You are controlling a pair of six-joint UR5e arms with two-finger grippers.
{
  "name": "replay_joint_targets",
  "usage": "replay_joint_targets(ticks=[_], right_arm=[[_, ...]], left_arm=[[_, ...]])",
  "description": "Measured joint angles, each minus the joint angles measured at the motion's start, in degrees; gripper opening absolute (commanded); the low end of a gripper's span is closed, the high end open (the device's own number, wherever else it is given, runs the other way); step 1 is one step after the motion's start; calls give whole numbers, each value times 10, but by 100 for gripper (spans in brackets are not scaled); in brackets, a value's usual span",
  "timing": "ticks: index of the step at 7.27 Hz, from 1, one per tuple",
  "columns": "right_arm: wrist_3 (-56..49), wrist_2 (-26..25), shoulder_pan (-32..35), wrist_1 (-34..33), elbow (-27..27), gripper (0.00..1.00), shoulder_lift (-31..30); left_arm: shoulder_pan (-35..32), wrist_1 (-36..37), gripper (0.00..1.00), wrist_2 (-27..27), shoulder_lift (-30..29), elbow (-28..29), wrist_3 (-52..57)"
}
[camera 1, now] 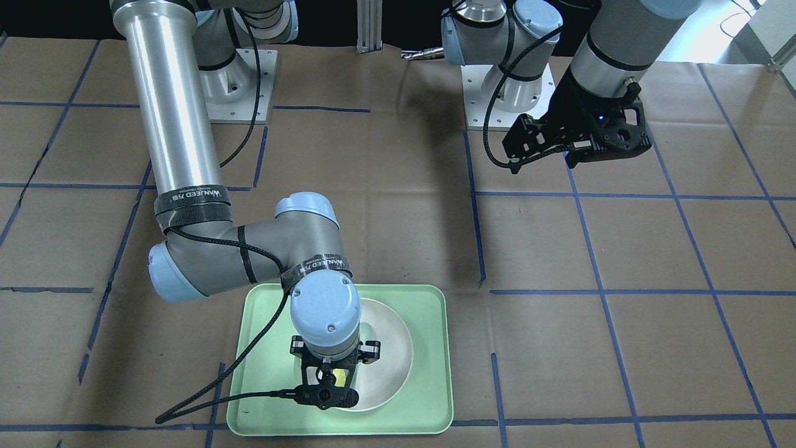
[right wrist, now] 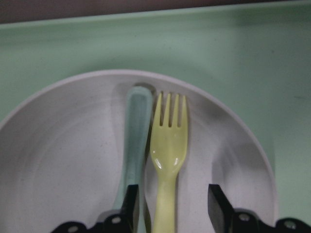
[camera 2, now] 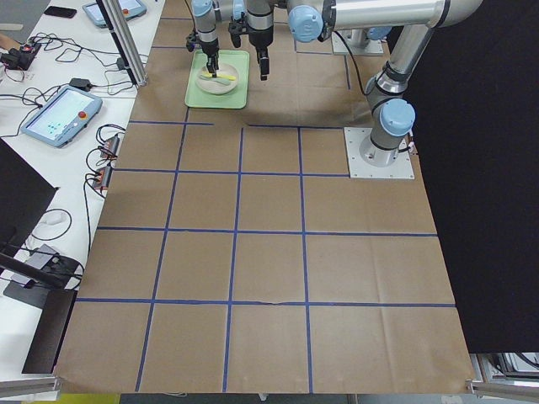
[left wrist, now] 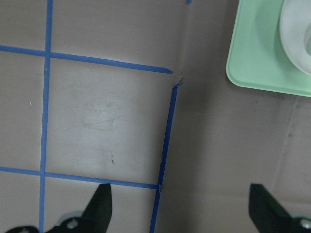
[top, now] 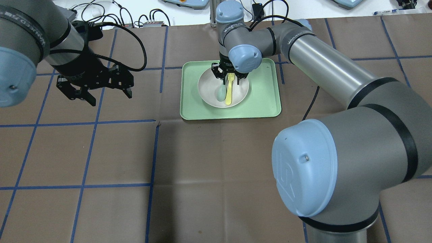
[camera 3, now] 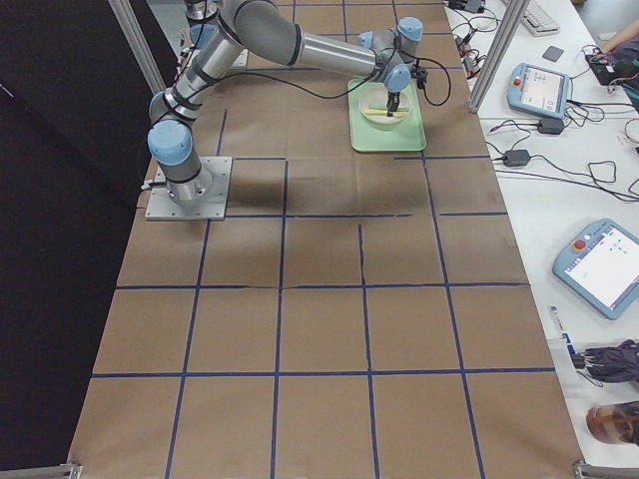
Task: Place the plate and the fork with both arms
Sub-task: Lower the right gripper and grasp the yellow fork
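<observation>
Nothing seems placed yet: the yellow fork [right wrist: 169,141] is lying in the plate [right wrist: 63,160] beside a teal spoon [right wrist: 137,141], on a mint-green tray [top: 263,98] near the far edge of the table [top: 118,152]. The right gripper [right wrist: 172,208] is hovering there, jaws apart astride the fork's handle, likely preparing to grasp. The left gripper [left wrist: 180,204] is hanging empty, jaws apart, over brown paper gridded with blue tape [left wrist: 168,126]. Teach pendants [camera 3: 606,264] are lying on the bench [camera 3: 519,299] beyond.

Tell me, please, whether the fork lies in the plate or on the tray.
In the plate: the fork lies flat inside its rim, beside the spoon, with the open right gripper straddling its handle.
</observation>
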Motion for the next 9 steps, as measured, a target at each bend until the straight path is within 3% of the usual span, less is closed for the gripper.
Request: replay_joint_targets(ticks=[7, 9], right_arm=[[1, 1, 1, 18, 3, 57, 4], [1, 0, 1, 18, 2, 53, 6]], left_arm=[[0, -1, 100, 0, -2, 0, 2], [0, 0, 100, 0, -1, 0, 2]])
